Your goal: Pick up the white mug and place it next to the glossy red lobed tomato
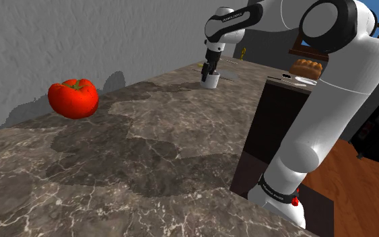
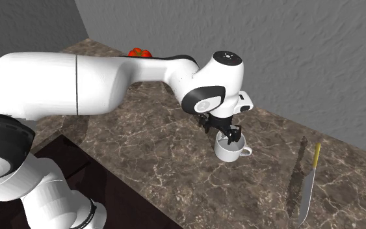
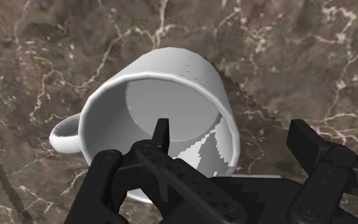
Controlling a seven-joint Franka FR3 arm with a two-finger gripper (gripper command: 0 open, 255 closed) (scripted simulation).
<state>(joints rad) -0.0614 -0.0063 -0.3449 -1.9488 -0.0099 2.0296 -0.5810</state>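
Your pincer stands open astride the white mug, one finger inside, ready to pinch its wall, while it sits upright on the counter, well apart from the tomato.

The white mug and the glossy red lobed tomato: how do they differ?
The white mug is plain and hollow, with a handle; the glossy red lobed tomato is round with a green top. The mug stands under the black gripper, whose open fingers straddle its wall; the tomato sits far away from it. Both rest on the dark marbled counter.
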